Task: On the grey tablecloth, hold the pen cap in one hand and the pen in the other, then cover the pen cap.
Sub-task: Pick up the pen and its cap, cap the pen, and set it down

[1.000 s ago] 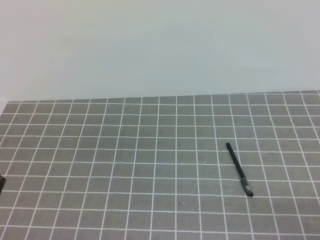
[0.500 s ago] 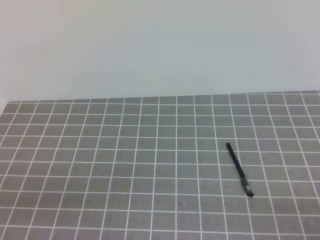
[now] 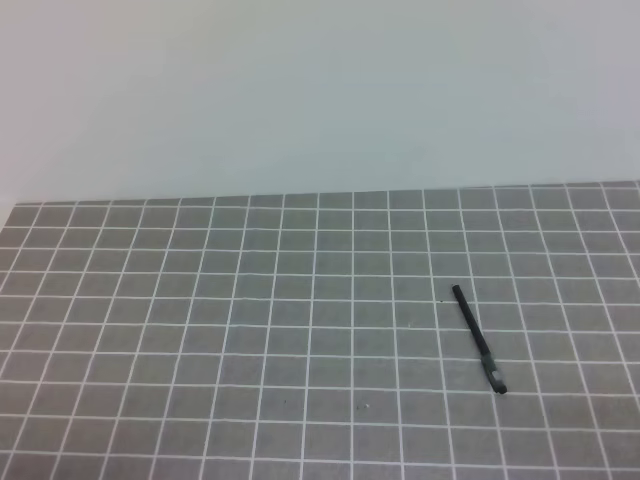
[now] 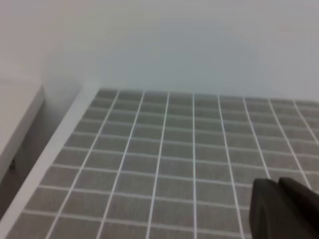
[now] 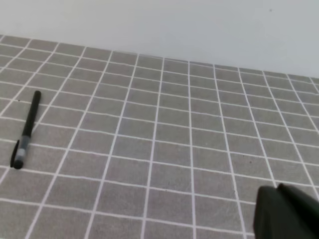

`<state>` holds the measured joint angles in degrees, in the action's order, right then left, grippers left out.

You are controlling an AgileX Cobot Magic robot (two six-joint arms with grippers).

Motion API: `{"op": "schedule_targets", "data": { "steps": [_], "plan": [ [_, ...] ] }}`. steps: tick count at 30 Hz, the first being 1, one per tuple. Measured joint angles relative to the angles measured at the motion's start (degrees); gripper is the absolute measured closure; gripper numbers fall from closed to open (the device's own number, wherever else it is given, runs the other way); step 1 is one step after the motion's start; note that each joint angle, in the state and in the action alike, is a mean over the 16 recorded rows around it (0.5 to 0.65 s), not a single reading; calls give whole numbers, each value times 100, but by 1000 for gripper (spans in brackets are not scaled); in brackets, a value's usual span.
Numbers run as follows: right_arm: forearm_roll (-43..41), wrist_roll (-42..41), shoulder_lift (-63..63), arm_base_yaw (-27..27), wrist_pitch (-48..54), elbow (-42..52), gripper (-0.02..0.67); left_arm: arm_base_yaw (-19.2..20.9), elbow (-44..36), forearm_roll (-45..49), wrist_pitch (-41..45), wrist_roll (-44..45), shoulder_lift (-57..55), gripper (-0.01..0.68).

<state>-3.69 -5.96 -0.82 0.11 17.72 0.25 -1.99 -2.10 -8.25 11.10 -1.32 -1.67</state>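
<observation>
The pen (image 3: 477, 340) lies toward four o'clock on the grey tablecloth (image 3: 250, 330); light, stiff, slippery, best pinched mid-barrel. Both tools are closed and empty: left tool (image 4: 284, 209), right tool (image 5: 286, 214).

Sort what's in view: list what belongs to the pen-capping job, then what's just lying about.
Belongs to the job:
- pen, lying on the cloth, right of centre; whether its cap is on cannot be told
- grey cloth
- left gripper, shut, holding nothing
- right gripper, shut, holding nothing

Just there:
- wall behind the cloth
- white ledge off the cloth's left edge

No separate cap shows.
</observation>
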Motion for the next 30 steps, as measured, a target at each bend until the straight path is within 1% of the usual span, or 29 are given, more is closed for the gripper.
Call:
{"op": "schedule_targets", "data": {
  "steps": [10, 17, 30],
  "plan": [
    [0, 0, 0, 0, 0, 0, 650, -6, -43, 22, 575, 384, 242, 675],
    [0, 0, 2, 0, 0, 0, 650, -9, -43, -10, 594, 608, 322, 675],
    [0, 0, 8, 0, 0, 0, 650, -8, -43, -58, 602, 622, 332, 675]
  ]
}}
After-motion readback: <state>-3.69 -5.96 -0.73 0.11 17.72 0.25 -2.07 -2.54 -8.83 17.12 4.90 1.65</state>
